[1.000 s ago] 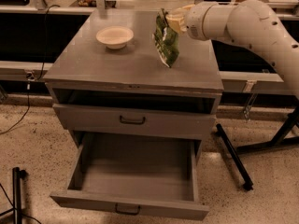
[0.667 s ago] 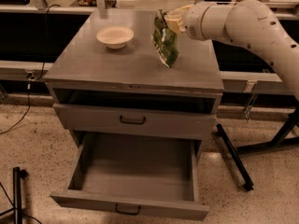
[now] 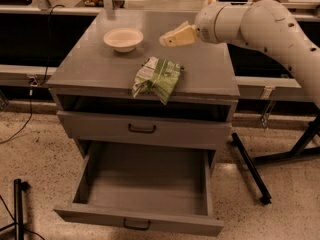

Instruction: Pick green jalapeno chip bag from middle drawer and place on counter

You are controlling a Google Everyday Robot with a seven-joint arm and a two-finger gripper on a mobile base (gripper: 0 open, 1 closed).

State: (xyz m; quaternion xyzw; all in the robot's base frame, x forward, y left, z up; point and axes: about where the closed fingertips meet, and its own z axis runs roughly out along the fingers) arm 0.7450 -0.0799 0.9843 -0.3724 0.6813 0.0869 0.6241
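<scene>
Since the bag (image 3: 157, 79) lies below the empty end effector (image 3: 175, 35), at the table (image 3: 90, 66) edge, a nudge could drop it; the gripper is open, not clenched

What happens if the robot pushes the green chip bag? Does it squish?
Probably. The green jalapeno chip bag looks crinkled, so it is likely floppy and light. It lies flat on the counter, so it should slide, not roll. It reaches the front edge, so it might drop. The gripper hovers above it.

Counter (image 3: 95, 71): chip bag (image 3: 157, 78), bowl (image 3: 123, 38); hand (image 3: 166, 39) above
</scene>
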